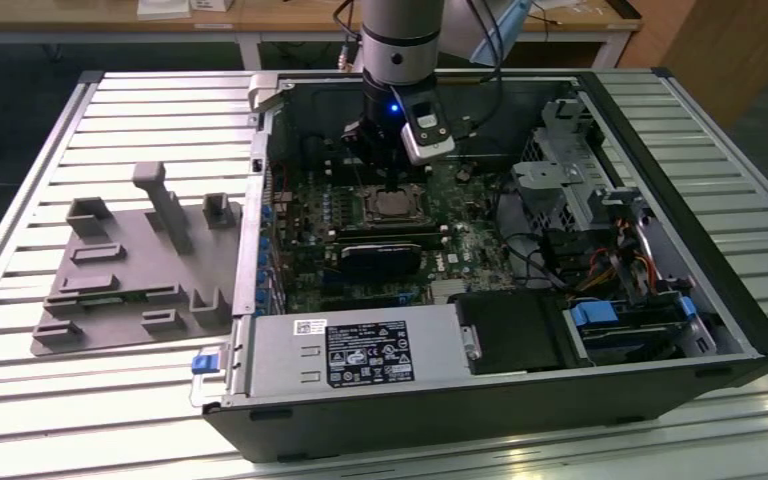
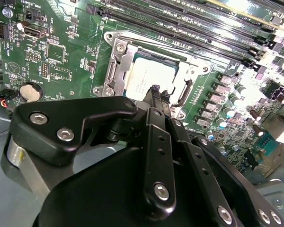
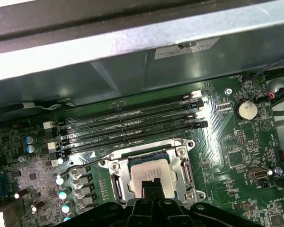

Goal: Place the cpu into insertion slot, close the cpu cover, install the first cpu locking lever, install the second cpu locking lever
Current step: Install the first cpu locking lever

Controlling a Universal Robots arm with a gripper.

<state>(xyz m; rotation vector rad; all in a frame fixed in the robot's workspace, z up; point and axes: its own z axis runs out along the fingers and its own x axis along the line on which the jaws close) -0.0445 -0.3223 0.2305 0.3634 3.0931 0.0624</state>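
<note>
On a slatted metal worktop (image 1: 37,130), a grey moulded fixture (image 1: 117,290) lies toward the exterior view's left, just beside an open computer case (image 1: 491,420). A silver power supply box (image 1: 357,350) sits along the case's near edge.

At the middle of the case the robot arm (image 1: 398,40) reaches straight down to the green circuit board (image 2: 61,52). Its pincer (image 2: 155,91) is closed, the two black fingertips (image 3: 147,188) pressed together with nothing between them. The tips hang directly over the cpu (image 3: 149,176); whether they touch its top cannot be told.

The cpu, silvery-grey and square, lies flat inside the insertion slot (image 3: 111,165), its top showing through the cut-out middle of the cpu cover (image 3: 183,172). The thin silver frame lies level around the chip in both wrist views. How the locking levers stand cannot be made out.

Four long memory slots (image 3: 128,123) run beside the socket, between it and the case's metal wall. A round coin battery (image 3: 246,109) sits on the board, well apart from the chip. Toward the exterior view's right, metal drive bays (image 1: 584,180) and bundled cables (image 1: 611,265) line that side of the case.
</note>
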